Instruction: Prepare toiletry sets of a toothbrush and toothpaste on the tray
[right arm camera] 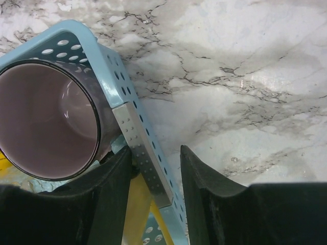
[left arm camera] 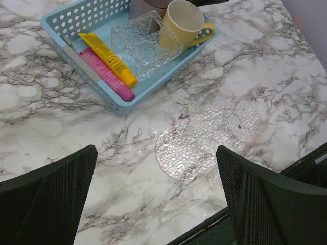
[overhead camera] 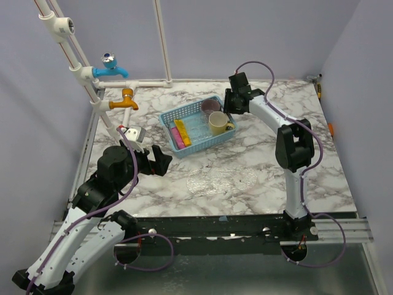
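Observation:
A blue perforated basket (overhead camera: 174,118) holds the yellow toothpaste (left arm camera: 110,58) and the pink toothpaste (left arm camera: 107,76). Beside them is the basket's grey handle grip (left arm camera: 76,61). A clear textured oval tray (left arm camera: 209,138) lies flat on the marble in front of the basket. My right gripper (right arm camera: 153,149) is open at the basket's far right corner. It straddles the basket wall (right arm camera: 115,76) and a grey dotted bar (right arm camera: 140,153) lying along it, one finger inside and one outside. My left gripper (left arm camera: 154,148) hangs wide open over bare marble near the tray, holding nothing.
In the basket also stand a mauve cup (right arm camera: 46,117), a cream mug (left arm camera: 184,23) and a clear rectangular glass dish (left arm camera: 145,43). A blue tap (overhead camera: 110,69) and an orange tap (overhead camera: 124,101) jut out at the far left. The table's front edge (left arm camera: 265,178) is close.

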Motion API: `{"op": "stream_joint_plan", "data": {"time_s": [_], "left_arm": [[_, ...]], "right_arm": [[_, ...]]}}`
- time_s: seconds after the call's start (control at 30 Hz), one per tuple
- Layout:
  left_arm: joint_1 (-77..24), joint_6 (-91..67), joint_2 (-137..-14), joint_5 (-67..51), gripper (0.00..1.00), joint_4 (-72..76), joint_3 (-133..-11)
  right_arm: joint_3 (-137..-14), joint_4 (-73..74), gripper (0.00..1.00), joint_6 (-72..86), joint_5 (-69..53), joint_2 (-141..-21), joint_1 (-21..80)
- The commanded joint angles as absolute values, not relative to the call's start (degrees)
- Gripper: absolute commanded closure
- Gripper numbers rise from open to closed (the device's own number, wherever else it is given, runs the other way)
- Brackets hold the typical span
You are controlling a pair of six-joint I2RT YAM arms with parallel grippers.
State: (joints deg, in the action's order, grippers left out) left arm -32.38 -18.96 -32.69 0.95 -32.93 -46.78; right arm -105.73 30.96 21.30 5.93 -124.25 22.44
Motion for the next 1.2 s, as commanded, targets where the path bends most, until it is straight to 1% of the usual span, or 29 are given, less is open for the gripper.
{"op": "stream_joint_plan", "data": {"time_s": [0.0, 0.13, 0.23, 0.3, 0.4, 0.7, 0.77, 0.87, 1.0, 1.17], "left_arm": [[-32.5, -18.2, -32.5, 1.9, 0.01, -33.7, -46.3], [-32.5, -18.3, -32.3, 2.0, 0.01, -33.6, -46.3], [-32.5, -18.3, -32.4, 1.9, 0.01, -33.5, -46.3], [-32.5, -18.3, -32.5, 1.9, 0.01, -33.7, -46.3], [-32.5, -18.4, -32.4, 2.0, 0.01, -33.7, -46.3], [-32.5, -18.4, -32.3, 2.3, 0.01, -33.7, -46.2], [-32.5, -18.5, -32.4, 2.3, 0.01, -33.7, -46.3], [-32.5, -18.5, -32.3, 2.1, 0.01, -33.6, -46.3], [-32.5, -18.5, -32.2, 2.0, 0.01, -33.6, -46.3], [-32.5, -18.5, -32.2, 1.8, 0.01, -33.6, -46.3]], "right_arm": [[-103.1, 34.2, 0.57, 19.7, 3.1, -124.6, 22.5], [-101.6, 34.0, 0.62, 19.5, 3.2, -124.2, 22.5], [-100.4, 33.4, 0.68, 19.5, 3.7, -123.5, 22.5], [-99.8, 33.2, 0.73, 19.6, 3.9, -123.0, 22.5], [-99.0, 33.1, 0.78, 19.9, 4.7, -122.2, 22.5], [-94.9, 32.5, 0.9, 20.8, 8.3, -118.5, 22.5], [-93.3, 32.2, 0.91, 20.8, 9.3, -117.0, 22.5], [-90.0, 30.9, 0.99, 20.8, 9.7, -114.2, 22.5], [-85.3, 28.6, 1.0, 19.4, 9.8, -110.8, 22.5], [-81.1, 27.6, 1.0, 16.5, 13.5, -107.7, 22.5]]}}
